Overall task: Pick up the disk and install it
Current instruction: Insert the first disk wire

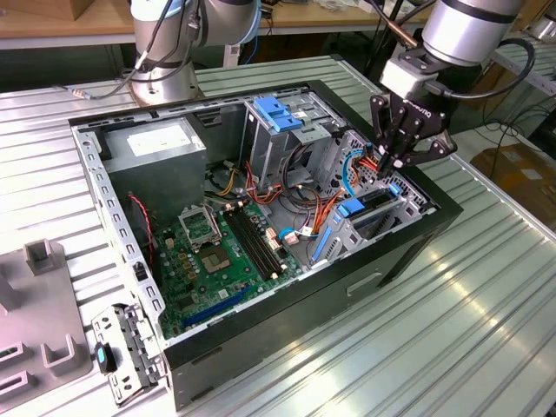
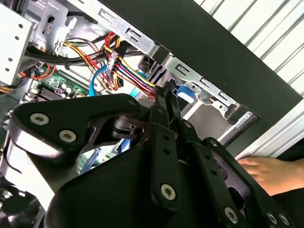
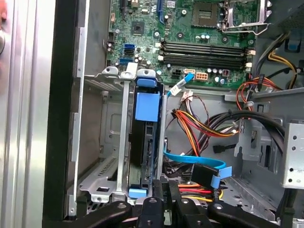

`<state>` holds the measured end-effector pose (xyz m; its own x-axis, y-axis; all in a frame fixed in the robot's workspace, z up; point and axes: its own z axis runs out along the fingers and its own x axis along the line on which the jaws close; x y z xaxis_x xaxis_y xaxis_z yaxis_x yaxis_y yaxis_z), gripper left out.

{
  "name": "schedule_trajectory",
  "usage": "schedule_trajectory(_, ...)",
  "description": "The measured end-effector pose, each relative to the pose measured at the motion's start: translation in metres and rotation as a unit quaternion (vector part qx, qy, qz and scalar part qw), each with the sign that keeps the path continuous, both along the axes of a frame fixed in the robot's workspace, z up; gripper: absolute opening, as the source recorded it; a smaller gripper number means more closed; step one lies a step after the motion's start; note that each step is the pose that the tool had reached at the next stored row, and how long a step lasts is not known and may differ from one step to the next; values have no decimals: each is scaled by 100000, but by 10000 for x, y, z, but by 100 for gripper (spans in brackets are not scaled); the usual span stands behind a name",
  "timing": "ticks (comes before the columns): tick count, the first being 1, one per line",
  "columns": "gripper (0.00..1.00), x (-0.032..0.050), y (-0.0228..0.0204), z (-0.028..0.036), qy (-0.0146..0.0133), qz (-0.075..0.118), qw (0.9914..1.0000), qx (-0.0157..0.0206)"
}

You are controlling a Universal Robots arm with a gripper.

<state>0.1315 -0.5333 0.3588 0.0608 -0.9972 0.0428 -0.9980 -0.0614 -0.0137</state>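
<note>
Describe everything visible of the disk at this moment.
The disk stands on edge in a metal bay slot at the case's front corner, dark along its exposed edge, with blue plastic rails and a blue tab on top. In the exterior view it sits just below the gripper, whose fingers look shut above its end.

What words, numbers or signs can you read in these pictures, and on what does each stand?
None can be read.
White sticker on the power supply: print too small.
Motherboard: markings too small.
Gripper: lettering blurred.
</note>
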Motion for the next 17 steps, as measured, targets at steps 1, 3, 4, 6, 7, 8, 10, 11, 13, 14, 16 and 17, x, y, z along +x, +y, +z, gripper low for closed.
schedule_trajectory(1,16,-1,0,-6,9,-700,99998,6)
schedule_trajectory(3,16,-5,-1,-13,18,-1466,99989,-9)
schedule_trajectory(4,16,-17,-7,-13,22,-1476,99989,-16)
schedule_trajectory(6,16,-62,-23,-14,25,-1475,99989,-8)
schedule_trajectory(7,16,-90,-28,-14,24,-1470,99989,-4)
schedule_trajectory(8,16,-119,-39,-14,23,-1471,99989,-7)
schedule_trajectory(10,16,-138,-118,-19,22,-1376,99991,17)
schedule_trajectory(11,16,-138,-125,-23,23,-1088,99994,28)
schedule_trajectory(13,16,-137,-126,-27,26,-149,100000,10)
schedule_trajectory(14,16,-137,-126,-29,26,19,100000,5)
schedule_trajectory(16,16,-138,-133,-44,21,105,100000,24)
schedule_trajectory(17,16,-138,-133,-49,32,-83,100000,26)
